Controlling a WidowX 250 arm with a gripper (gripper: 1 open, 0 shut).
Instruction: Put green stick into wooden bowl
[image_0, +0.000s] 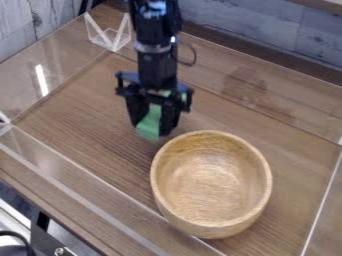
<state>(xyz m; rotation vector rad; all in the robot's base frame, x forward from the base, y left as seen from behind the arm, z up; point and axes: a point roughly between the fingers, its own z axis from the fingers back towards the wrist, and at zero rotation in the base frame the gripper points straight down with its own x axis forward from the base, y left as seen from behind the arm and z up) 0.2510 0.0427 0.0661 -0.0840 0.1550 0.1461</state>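
Note:
The green stick (151, 123) hangs clamped between the black fingers of my gripper (152, 118), lifted clear of the wooden tabletop. My gripper points straight down and is shut on the stick, which shows as a bright green block between the jaws. The wooden bowl (211, 182), large, round and light-coloured, sits on the table to the lower right of the gripper. The stick is just beyond the bowl's upper-left rim, not over its hollow.
Clear acrylic walls (54, 60) fence the wooden table (254, 95) on the left, front and right. A clear V-shaped object (110, 38) lies at the back left behind the arm.

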